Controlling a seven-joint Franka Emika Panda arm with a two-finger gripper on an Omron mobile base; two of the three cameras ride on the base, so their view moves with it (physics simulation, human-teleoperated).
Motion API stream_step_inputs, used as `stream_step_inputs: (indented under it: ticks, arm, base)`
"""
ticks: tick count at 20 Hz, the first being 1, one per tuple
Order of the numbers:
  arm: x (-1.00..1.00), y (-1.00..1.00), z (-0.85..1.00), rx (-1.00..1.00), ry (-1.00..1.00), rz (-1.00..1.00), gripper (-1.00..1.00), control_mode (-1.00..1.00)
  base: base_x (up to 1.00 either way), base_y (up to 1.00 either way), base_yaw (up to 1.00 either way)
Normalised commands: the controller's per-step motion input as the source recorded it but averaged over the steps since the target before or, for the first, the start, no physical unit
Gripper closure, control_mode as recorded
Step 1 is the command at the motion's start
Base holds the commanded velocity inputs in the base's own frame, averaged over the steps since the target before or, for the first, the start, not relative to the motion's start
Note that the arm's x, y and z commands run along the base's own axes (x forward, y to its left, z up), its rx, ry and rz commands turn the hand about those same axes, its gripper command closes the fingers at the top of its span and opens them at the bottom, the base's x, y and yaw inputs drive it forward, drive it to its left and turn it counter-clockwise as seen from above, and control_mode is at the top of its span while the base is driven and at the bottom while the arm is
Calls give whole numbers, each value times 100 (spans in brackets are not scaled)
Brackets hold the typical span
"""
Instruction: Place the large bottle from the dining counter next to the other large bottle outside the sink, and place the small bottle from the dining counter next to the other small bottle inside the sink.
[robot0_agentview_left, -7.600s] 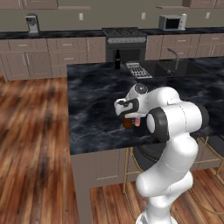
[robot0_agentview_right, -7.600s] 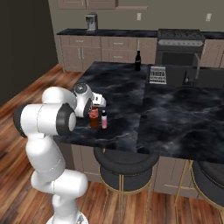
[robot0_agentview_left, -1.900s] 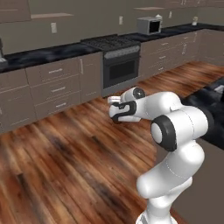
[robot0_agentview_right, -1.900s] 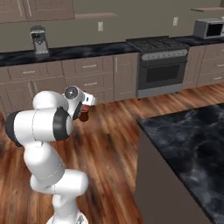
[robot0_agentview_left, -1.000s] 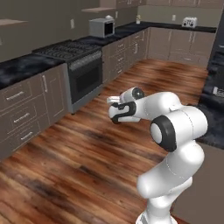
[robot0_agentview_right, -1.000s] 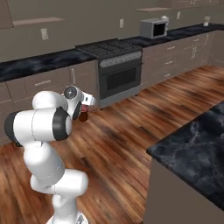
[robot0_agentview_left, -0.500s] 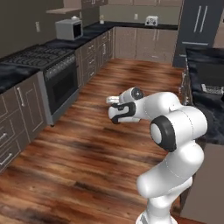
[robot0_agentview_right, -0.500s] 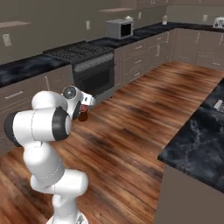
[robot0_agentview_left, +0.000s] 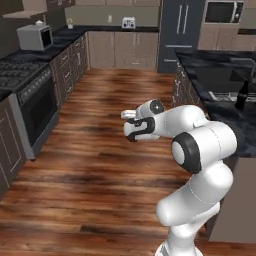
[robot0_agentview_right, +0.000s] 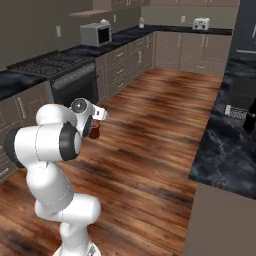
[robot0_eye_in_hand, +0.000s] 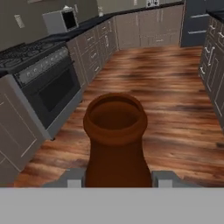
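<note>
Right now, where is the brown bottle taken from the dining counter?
The brown bottle is held in the gripper, its open neck rising in the middle of the hand view, carried above the wooden floor with the stove to its left.

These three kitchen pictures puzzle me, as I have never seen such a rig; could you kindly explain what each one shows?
They show one moment in a simulated kitchen. The white arm is a robot on a base that can drive. Two cameras ride on that base, behind the arm to its left and right. The third sits on the hand, looking along the gripper. That gripper is shut on the brown bottle, seen from above its open neck; the same bottle peeks out beside the hand in the right base view. Ahead lie a wooden floor, a stove and a microwave. On the right stands a dark marble counter.
</note>
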Motion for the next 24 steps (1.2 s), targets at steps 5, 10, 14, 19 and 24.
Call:
stream_step_inputs:
  ticks: [5, 10, 14, 19, 24]
  arm:
    - [0, 0, 0, 0, 0, 0, 100, 100]
    - [0, 0, 0, 0, 0, 0, 100, 100]
    - [0, 0, 0, 0, 0, 0, 100, 100]
    - [0, 0, 0, 0, 0, 0, 100, 100]
    - [0, 0, 0, 0, 0, 0, 100, 100]
  base:
    - [43, 48, -41]
    - [53, 47, -39]
    - [61, 46, -38]
    - [55, 50, -37]
    - [58, 54, -38]
